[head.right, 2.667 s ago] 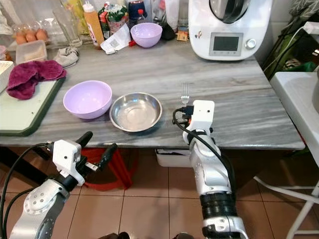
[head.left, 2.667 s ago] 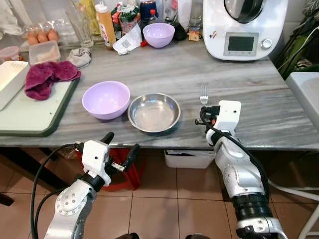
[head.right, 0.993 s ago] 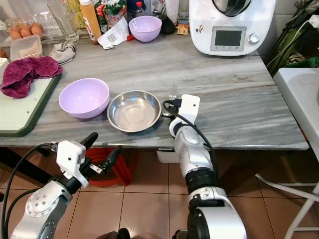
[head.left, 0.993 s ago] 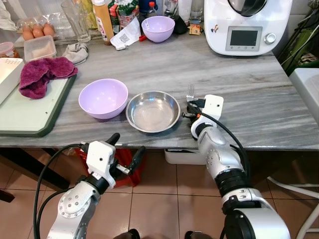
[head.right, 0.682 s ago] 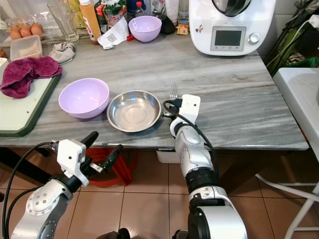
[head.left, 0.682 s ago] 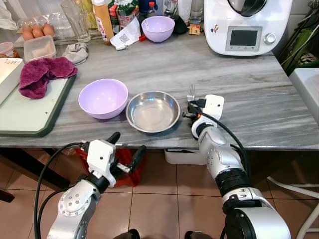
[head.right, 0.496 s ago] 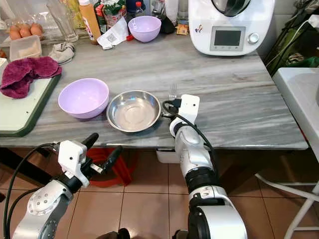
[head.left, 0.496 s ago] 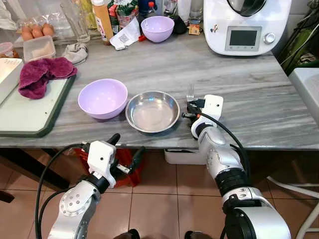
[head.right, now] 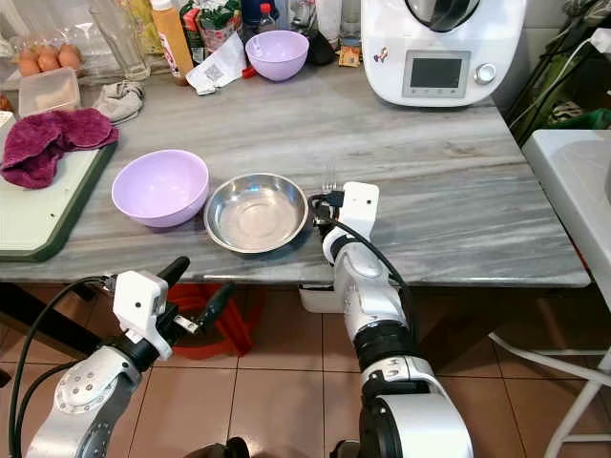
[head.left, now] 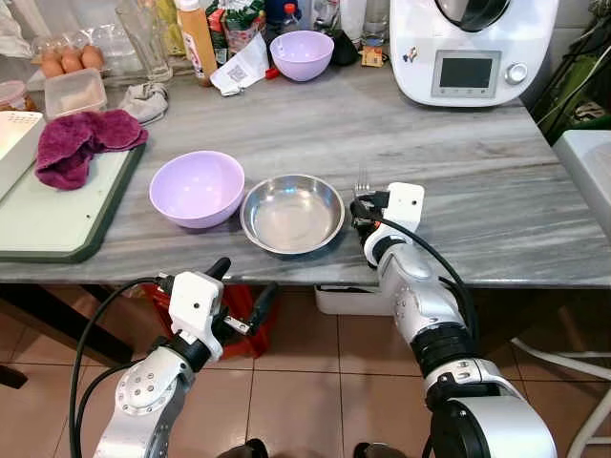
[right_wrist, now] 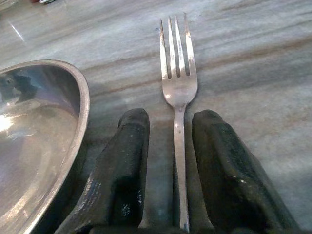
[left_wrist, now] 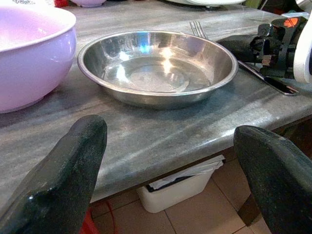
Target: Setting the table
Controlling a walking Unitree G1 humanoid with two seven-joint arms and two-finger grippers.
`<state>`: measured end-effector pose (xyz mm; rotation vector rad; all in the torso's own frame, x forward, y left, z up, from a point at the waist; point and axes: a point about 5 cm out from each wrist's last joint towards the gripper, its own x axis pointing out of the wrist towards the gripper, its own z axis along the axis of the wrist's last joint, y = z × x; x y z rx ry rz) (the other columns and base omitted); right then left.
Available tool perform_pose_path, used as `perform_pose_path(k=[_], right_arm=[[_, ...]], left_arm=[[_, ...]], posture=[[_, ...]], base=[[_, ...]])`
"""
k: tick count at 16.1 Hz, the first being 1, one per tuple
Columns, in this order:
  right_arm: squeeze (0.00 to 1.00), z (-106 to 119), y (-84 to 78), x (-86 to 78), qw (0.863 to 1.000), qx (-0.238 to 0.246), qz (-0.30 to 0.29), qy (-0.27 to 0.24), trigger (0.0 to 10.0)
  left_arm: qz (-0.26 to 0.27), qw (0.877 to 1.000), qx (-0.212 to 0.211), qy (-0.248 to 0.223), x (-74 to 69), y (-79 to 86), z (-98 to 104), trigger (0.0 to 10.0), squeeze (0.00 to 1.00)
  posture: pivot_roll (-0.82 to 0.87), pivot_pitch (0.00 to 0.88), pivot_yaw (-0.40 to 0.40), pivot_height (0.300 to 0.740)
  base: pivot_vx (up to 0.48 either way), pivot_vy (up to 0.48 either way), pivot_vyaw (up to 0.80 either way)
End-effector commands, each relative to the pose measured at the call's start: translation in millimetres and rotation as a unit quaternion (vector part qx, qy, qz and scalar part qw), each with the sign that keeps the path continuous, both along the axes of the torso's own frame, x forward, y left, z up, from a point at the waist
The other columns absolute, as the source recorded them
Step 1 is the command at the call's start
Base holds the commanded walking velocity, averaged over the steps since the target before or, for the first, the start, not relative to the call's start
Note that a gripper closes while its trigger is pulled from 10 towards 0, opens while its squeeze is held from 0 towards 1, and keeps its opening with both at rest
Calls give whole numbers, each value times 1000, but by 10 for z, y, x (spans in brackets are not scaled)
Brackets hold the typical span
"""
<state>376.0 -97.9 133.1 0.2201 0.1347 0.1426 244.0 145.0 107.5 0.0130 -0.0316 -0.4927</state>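
On table (head.left: 477,181), one fork (right_wrist: 178,87), three bowls (head.left: 292,213)

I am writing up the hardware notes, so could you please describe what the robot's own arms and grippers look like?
Both arms are silver metal in jointed segments, with black rings at the joints and loose black cables running along them. Each wrist carries a white boxy housing. The left gripper and the right gripper each have two long, matte black, rounded fingers.

Even, bright light; head views are sharp. Glare spots shine in the steel dish (left_wrist: 157,66). The near black fingers (left_wrist: 63,185) look fairly sharp in wrist views.
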Motion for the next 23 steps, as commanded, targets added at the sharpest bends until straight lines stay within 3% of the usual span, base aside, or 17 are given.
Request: perform_pose_path(k=[1,6,8,15,19,23], right_arm=[[1000,-158,2,-60,1000,-4,1,31,10000],[1000,-102,-17,-57,1000,-11,-7,13,10000],[1000,62,-80,-35,999,-31,-17,-32,10000],[1000,254,-236,-109,992,-71,-33,-97,10000],[1000,138,-420,-301,989,-86,-59,-100,10000],[1000,-57,-423,-483,989,-113,-50,-82,10000]], left_arm=[[1,1000,5,1,-10,4,-15,10000,0],[2,1000,5,0,0,7,-24,10000,0],[1,1000,1,-6,31,-27,-1,10000,0],[6,1000,-12,-28,126,-89,97,10000,0],[47,998,-17,-47,188,-70,209,10000,0],[100,994,-1,-44,268,-16,175,10000,0]], posture=[[-86,186,36,740],[-92,188,39,740],[-102,176,32,740],[-122,145,31,740],[-108,127,10,740],[-101,110,-13,740]], base=[[0,0,0],[0,0,0],[0,0,0],[0,0,0],[0,0,0],[0,0,0]])
